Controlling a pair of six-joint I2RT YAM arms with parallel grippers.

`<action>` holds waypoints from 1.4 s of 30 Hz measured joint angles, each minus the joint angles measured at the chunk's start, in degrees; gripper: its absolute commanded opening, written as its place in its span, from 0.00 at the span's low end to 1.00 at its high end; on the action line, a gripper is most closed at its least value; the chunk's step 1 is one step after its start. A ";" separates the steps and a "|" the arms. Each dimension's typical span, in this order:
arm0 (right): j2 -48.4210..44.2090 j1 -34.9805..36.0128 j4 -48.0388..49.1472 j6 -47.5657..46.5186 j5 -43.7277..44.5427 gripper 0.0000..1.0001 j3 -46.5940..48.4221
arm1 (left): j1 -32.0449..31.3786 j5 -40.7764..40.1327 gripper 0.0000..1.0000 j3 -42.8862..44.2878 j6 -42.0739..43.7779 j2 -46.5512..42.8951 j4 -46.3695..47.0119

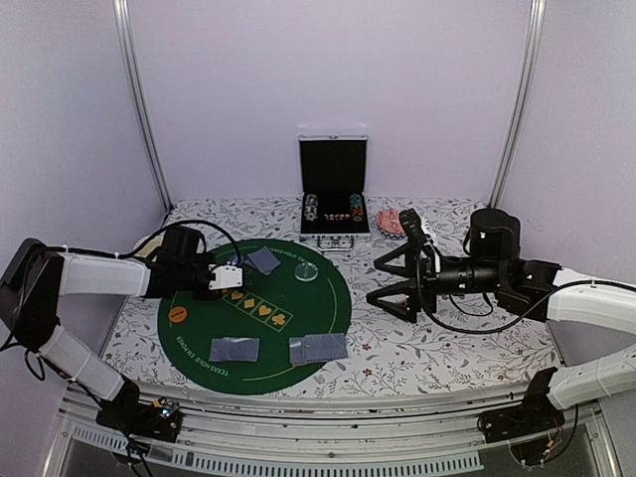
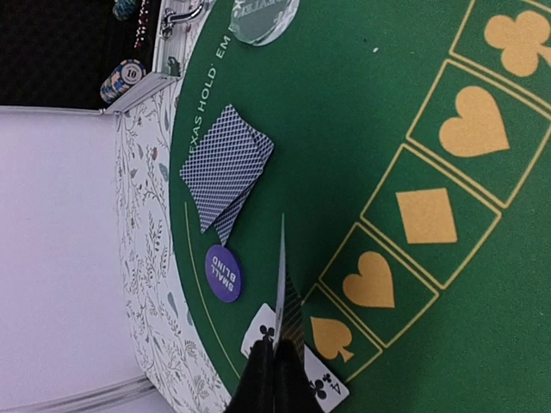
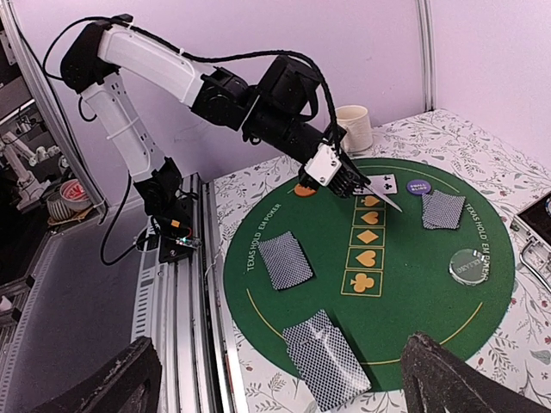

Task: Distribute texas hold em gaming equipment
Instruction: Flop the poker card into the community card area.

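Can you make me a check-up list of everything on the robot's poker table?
Surface: floral cloth, round green mat on it.
Job's things: three face-down card piles, face-up four of clubs, purple small-blind disc, orange disc, clear disc on the mat; chips beside the metal case.
Clutter: metal case open at the back; white mug beside the mat.
Grippers: left gripper shut on a card, edge-on over the four of clubs; right gripper open, empty.
Cables: black cables along both arms.
Surroundings: pale walls, metal frame posts.
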 measured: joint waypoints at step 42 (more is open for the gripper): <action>0.79 -0.42 -0.22 -2.36 0.24 0.99 -0.83 | 5.20 7.15 0.00 0.17 8.48 9.22 -4.94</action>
